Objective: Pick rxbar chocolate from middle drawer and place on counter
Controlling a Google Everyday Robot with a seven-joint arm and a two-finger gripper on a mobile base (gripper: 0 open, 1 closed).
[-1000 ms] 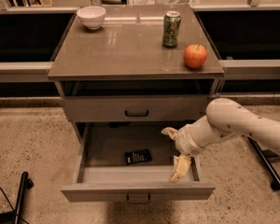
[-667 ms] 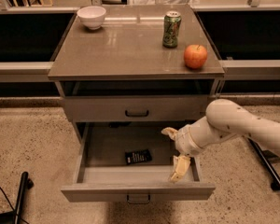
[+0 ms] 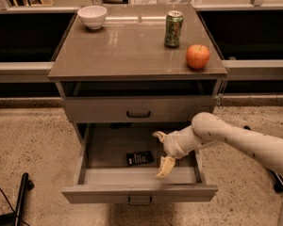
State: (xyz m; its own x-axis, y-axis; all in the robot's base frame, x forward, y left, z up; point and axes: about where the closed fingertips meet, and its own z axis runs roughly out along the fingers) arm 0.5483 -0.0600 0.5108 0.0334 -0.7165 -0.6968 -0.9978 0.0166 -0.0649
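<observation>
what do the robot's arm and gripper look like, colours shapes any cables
The arm is a thick, smooth, cream-white tube with a rounded elbow bulge and a narrower white wrist. The gripper, above the open middle drawer, has two short, pale yellowish fingers tapering to blunt tips. No cables or markings show.

You have one white bowl (image 3: 92,16), one green can (image 3: 173,28), one apple (image 3: 197,56), one rxbar chocolate (image 3: 139,157), two drawers (image 3: 99,109), and one end effector (image 3: 162,150) above the open middle drawer (image 3: 104,193).

The rxbar chocolate (image 3: 139,158) lies in the middle drawer (image 3: 139,192), with the gripper (image 3: 161,152) just to its right. On the counter (image 3: 127,51) above the drawer, a bowl (image 3: 92,16) sits back-left, a can (image 3: 173,28) and an apple (image 3: 197,56) right.
</observation>
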